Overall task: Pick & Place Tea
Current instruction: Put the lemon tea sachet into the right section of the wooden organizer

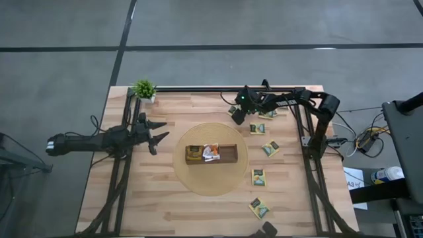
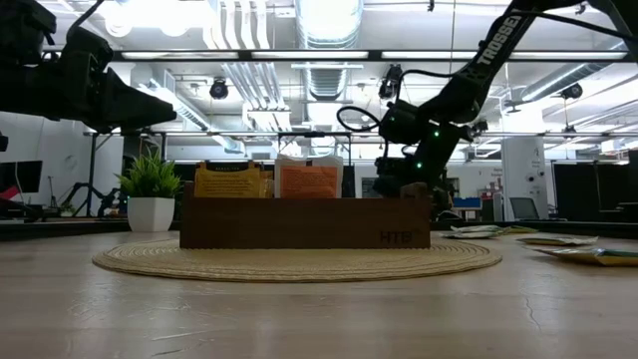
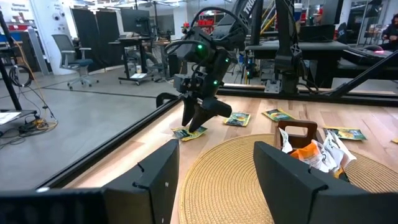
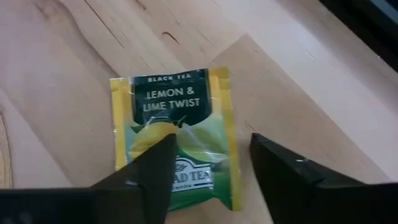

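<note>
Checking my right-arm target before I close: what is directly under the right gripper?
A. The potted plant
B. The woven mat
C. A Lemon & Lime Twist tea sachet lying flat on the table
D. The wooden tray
C: the right gripper, fingers apart, hovers over the Lemon & Lime Twist sachet on bare table.

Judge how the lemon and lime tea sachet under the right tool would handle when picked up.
The sachet lies flat and thin: probably light and floppy. Its glossy, crinkled wrapper may slip between the open right tool. Flat on the table, its edges look hard to catch.

You're looking at a light wooden table (image 1: 132,205) carrying a round woven mat (image 1: 210,184), a potted plant (image 1: 144,89) and loose tea sachets (image 1: 258,177) lying flat.
</note>
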`<state>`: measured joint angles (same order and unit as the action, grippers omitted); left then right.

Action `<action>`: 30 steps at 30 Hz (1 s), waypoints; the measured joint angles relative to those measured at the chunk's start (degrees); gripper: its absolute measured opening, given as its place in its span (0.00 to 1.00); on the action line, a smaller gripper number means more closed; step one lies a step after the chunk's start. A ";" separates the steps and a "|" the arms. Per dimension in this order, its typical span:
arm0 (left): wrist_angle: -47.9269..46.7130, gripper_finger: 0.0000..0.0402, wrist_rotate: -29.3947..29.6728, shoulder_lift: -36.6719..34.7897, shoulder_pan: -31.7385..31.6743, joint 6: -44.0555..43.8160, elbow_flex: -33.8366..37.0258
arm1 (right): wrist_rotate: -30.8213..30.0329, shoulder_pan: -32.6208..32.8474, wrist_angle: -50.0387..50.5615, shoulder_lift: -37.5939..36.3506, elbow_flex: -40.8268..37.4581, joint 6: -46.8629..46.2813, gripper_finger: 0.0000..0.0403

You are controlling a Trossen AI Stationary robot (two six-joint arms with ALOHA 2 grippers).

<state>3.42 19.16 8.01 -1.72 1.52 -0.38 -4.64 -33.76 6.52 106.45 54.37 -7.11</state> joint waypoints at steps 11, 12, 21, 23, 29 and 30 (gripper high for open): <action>0.02 0.50 0.00 0.00 0.00 0.00 0.00 | -0.17 -0.09 0.39 -0.07 -0.09 2.84 0.04; 0.02 0.50 0.00 0.00 0.00 0.00 -0.01 | -0.19 -0.09 0.43 -0.10 -0.06 2.83 0.04; 0.02 0.50 0.00 0.00 -0.04 0.00 0.00 | -0.19 2.16 2.84 -7.08 -0.87 2.84 0.02; 0.00 0.50 0.00 0.00 -0.04 -0.01 0.00 | -1.04 3.45 2.74 -9.95 -1.58 2.79 0.02; 0.00 0.50 0.00 0.00 -0.03 0.00 -0.01 | -7.19 9.24 0.41 -19.87 -5.28 1.33 0.02; 0.00 0.50 0.00 0.02 -0.02 0.00 0.00 | -8.83 10.40 -0.31 -21.46 -6.42 0.83 0.02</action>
<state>3.42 19.16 8.03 -1.74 1.52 -0.38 -13.47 -23.36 6.21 85.00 47.95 -6.29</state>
